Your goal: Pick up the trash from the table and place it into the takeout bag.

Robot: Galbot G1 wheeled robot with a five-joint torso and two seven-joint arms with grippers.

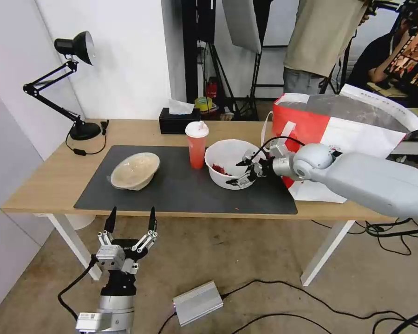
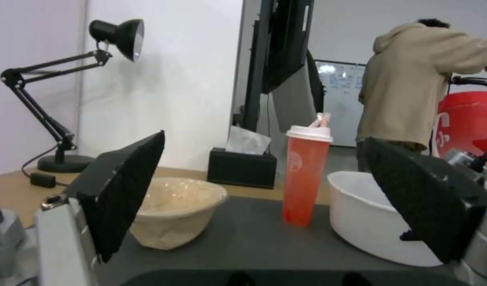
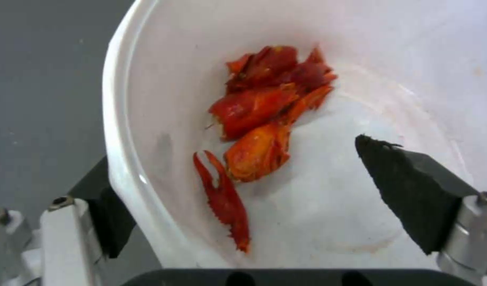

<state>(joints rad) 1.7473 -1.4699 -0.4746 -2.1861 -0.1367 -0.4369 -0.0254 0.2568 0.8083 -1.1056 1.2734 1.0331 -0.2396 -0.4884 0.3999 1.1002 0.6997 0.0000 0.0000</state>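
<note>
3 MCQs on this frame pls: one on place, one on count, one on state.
1. The red drink cup stands:
A. between the beige bowl and the white bowl
B. inside the takeout bag
C. on the floor

2. Food containers on the grey mat:
A. one
B. three
C. five

3. The right gripper is:
A. shut on the cup
B. open, jaws astride the white bowl's rim
C. inside the bag

Answers:
1 A, the cup sits on the mat between both bowls.
2 B, two bowls plus the cup.
3 B, the right wrist view shows one pad inside, one outside the wall.
</note>
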